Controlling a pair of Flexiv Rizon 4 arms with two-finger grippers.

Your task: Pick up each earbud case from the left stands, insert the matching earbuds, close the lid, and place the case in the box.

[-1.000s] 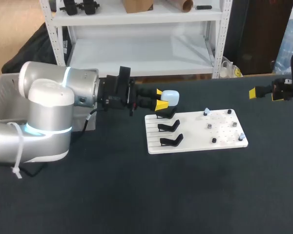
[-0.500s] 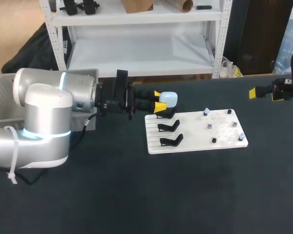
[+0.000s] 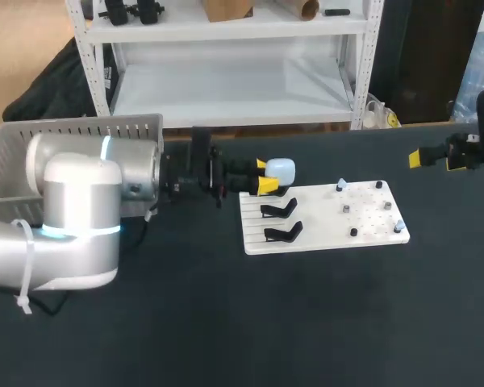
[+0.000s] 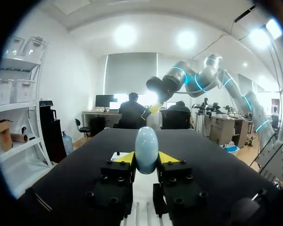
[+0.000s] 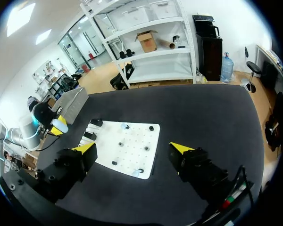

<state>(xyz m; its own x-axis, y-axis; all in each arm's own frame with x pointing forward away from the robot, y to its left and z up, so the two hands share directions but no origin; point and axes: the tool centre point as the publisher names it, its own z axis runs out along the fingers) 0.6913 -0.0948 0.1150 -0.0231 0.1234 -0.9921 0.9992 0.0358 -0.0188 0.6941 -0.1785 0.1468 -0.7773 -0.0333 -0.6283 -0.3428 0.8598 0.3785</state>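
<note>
Holding one pale-blue earbud case [image 3: 281, 170] clamped, left gripper [image 3: 264, 176] hovers over white board [image 3: 323, 227] rear-left corner. Two empty black stands [image 3: 278, 210] visible; perhaps six earbuds [image 3: 341, 186]. Right gripper [image 5: 133, 148] released, well apart.

Black table [image 3: 306, 322] — a white pegged board [image 3: 319, 222] lies on it.

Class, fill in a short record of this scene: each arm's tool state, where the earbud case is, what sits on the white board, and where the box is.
Left tool: shut on the pale blue earbud case, held near the board's far left corner
Right tool: open, empty, off to the board's right
White board: two bare black stands in view on its left half; small earbuds on pegs on its right half
Grey box: at the far left
</note>
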